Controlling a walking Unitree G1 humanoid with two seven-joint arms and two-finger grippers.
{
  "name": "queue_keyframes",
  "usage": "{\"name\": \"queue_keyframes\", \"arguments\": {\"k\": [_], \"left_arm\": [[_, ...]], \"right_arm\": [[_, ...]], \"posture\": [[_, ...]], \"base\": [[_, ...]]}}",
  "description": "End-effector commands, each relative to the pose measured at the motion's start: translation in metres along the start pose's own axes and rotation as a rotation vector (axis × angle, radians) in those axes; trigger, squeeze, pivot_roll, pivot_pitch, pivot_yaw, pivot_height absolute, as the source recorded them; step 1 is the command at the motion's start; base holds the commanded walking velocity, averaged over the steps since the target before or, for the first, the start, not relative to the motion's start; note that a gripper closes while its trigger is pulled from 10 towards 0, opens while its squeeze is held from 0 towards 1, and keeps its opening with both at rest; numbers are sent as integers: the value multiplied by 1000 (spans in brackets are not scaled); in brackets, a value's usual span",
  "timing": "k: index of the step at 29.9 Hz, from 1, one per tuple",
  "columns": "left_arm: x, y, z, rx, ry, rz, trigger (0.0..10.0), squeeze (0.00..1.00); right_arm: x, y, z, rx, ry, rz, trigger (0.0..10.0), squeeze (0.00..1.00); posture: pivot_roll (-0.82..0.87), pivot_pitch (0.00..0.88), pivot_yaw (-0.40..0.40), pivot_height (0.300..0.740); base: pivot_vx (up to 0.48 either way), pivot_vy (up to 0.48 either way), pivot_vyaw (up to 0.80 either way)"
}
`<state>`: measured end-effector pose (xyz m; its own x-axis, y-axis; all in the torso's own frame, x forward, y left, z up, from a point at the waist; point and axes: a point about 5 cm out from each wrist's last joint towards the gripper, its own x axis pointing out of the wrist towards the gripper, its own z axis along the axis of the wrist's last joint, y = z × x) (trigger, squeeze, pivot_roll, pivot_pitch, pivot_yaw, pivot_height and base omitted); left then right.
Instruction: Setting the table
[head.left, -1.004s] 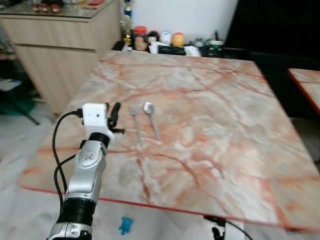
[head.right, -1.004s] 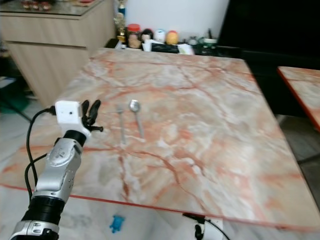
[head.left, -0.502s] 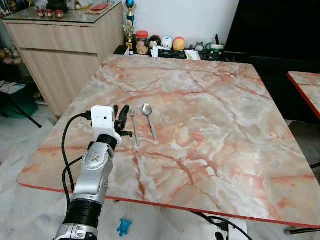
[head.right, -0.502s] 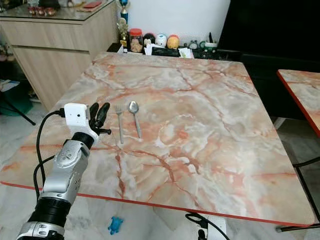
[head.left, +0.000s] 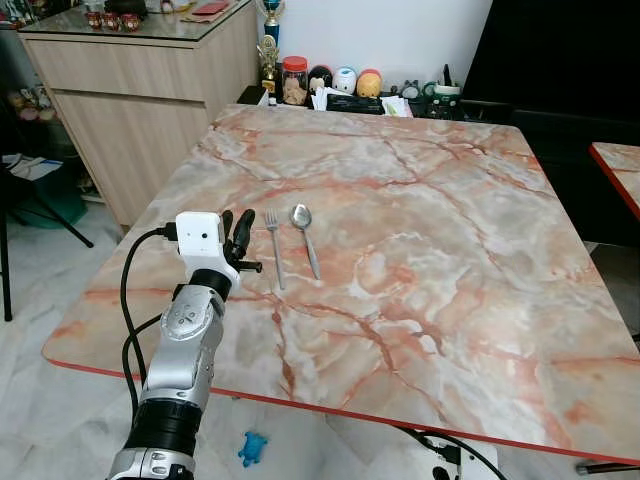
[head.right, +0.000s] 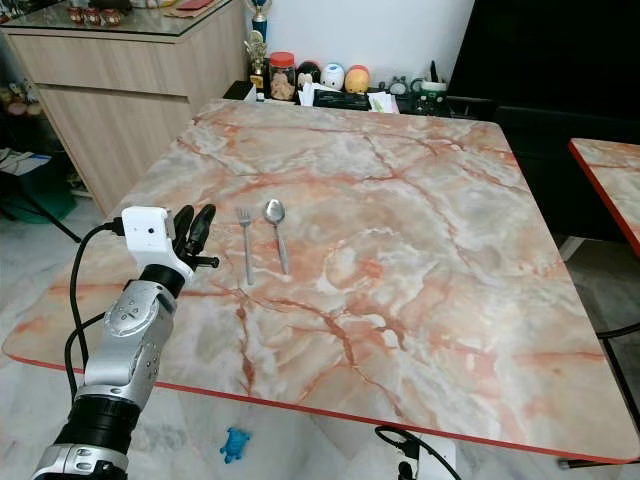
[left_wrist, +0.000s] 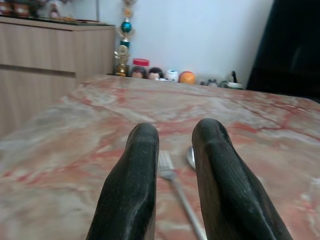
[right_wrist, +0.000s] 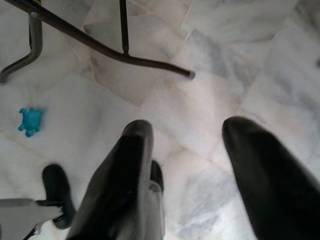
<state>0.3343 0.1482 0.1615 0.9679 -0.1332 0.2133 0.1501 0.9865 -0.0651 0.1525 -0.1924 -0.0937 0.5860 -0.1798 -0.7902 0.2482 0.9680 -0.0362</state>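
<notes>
Fork (head.left: 273, 246): lies flat on the marble table (head.left: 470, 260), near its left edge, tines toward the far side.
Spoon (head.left: 304, 234): just beside the fork on its right, parallel, bowl away from the robot; the two do not touch.
Left gripper (head.left: 238, 228): raised over the table's left edge, just left of the fork; fingers narrowly parted, holding nothing, the fork's tines showing in the gap in the wrist view.
Right gripper (right_wrist: 190, 165): hangs idle over the floor, fingers spread, empty.
Change: across the last second the head camera has shifted slightly and steadied; fork and spoon keep their places, and the left gripper stays close beside the fork.
Meaning: cutlery looks laid and released; plate or further pieces likely remain.
Beyond: jars and figurines (head.left: 330, 82) along the table's far edge; wooden sideboard (head.left: 130, 90) at left.
</notes>
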Motion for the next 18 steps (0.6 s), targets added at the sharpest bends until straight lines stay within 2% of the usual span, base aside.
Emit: {"name": "queue_keyframes", "arguments": {"k": [1, 4, 18], "left_arm": [[1, 1, 2, -2, -4, -6, 10000, 0], [1, 1, 3, -2, -5, -9, 10000, 0], [1, -7, 6, -2, -27, -57, 10000, 0]], "right_arm": [[0, 1, -2, -1, 10, 1, 10000, 0], [0, 2, -2, -2, 11, 2, 10000, 0], [0, 2, -2, -8, 14, 10, 10000, 0]], "posture": [[74, 0, -50, 740], [75, 0, -50, 740], [78, 0, -51, 740]], "base": [[0, 356, 0], [0, 340, 0], [0, 0, 0]]}}
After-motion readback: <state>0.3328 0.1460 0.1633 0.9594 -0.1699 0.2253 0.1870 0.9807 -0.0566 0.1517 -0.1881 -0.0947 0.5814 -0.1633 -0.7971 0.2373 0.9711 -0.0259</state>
